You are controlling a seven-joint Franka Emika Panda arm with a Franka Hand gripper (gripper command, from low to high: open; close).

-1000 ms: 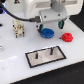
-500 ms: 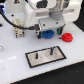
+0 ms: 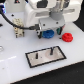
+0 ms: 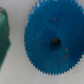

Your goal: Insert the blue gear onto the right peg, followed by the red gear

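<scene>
Jaws [image 3: 48,31] hovering over the blue gear [image 3: 48,35]; width impossible to tell. Should centre on that gear's hole, lying on the white worktop [image 3: 15,67] beside the red gear [image 3: 66,37], before lowering toward the right peg [image 3: 51,50].

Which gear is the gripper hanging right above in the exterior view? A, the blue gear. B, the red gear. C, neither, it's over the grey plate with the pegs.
A: the gripper sits directly over the blue gear, whose toothed disc fills the wrist view, while the red gear lies apart toward the exterior view's right.
</scene>
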